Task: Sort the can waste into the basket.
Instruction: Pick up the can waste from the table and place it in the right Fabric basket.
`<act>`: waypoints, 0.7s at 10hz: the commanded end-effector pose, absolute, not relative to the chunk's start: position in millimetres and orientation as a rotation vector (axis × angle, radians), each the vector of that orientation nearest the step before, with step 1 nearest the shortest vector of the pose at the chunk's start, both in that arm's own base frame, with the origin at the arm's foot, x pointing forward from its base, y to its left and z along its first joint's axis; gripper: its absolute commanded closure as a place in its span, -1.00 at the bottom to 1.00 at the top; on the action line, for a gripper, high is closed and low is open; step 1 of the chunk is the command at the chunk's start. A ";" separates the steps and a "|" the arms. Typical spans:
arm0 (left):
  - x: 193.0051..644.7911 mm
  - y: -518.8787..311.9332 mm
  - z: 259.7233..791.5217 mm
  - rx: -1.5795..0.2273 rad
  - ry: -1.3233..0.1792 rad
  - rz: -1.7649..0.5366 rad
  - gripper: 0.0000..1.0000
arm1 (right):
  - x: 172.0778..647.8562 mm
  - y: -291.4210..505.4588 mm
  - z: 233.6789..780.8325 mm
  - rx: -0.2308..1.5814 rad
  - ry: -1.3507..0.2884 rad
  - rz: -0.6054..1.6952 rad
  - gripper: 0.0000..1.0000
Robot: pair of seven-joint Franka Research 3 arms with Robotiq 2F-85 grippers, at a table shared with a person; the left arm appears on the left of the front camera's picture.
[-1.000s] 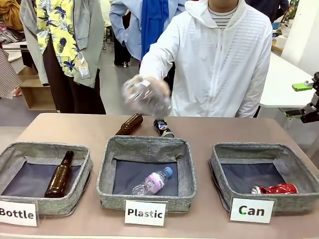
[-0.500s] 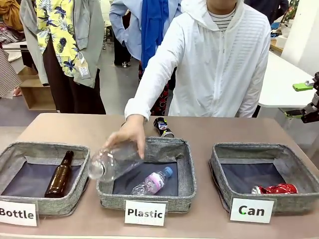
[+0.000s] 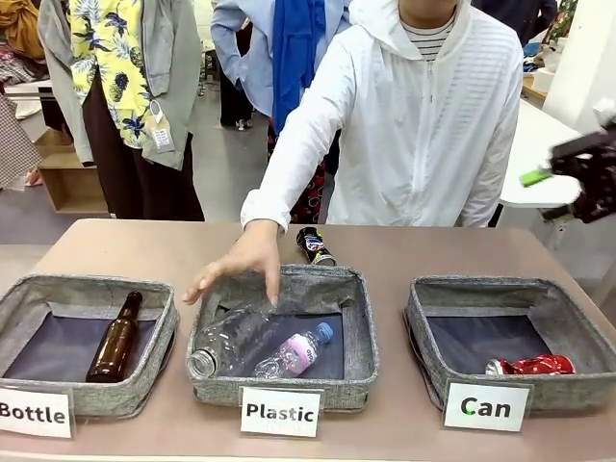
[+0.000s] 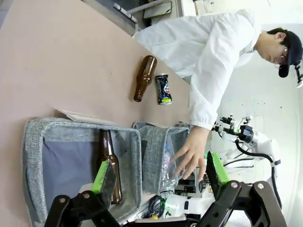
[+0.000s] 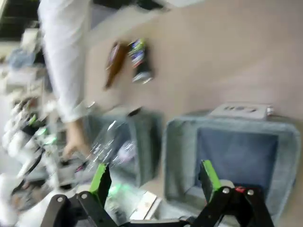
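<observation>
A black can [image 3: 314, 245] with yellow-green print lies on the table behind the middle basket; it also shows as the black can [image 4: 163, 88] and, blurred, as the black can [image 5: 139, 61]. A crushed red can [image 3: 531, 366] lies in the front right corner of the grey basket labelled "Can" [image 3: 481, 289], also seen as the basket [image 5: 180, 142]. My right gripper [image 3: 553, 169] hangs high at the right edge, well above that basket. In its wrist view the right gripper [image 5: 154, 179] is open and empty. My left gripper [image 4: 160, 172] is open and empty to the left of the "Bottle" basket.
The person's hand [image 3: 241, 265] hovers over the "Plastic" basket [image 3: 289, 385], which holds a large clear bottle [image 3: 226, 337] and a small pink-labelled bottle [image 3: 294, 353]. A brown bottle [image 3: 115, 337] lies in the "Bottle" basket [image 3: 87, 395]. Another brown bottle [image 4: 143, 77] lies beside the black can.
The person brought the large clear bottle down into the "Plastic" basket and let go of it. My right gripper swung at the right edge.
</observation>
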State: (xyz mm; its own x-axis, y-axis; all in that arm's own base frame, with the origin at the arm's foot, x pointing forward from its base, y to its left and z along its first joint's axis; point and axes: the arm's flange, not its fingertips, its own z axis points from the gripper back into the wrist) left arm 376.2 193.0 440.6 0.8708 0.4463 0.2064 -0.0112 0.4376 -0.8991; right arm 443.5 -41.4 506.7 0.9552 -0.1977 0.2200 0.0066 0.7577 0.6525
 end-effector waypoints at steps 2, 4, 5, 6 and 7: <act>373.8 193.0 442.3 -1.084 -0.447 0.296 -1.00 | 468.4 1.7 495.6 0.129 -0.152 -0.309 -1.00; 373.8 193.0 442.3 -1.084 -0.447 0.296 -1.00 | 465.9 36.8 489.5 0.033 -0.215 -0.148 -1.00; 373.8 193.0 442.3 -1.084 -0.447 0.296 -1.00 | 469.3 12.7 496.9 0.252 -0.303 -0.226 -1.00; 373.8 193.0 442.3 -1.084 -0.447 0.296 -1.00 | 469.3 12.7 496.9 0.252 -0.303 -0.226 -1.00; 373.8 193.0 442.3 -1.084 -0.447 0.296 -1.00 | 471.4 29.1 486.5 0.121 -0.279 -0.207 -1.00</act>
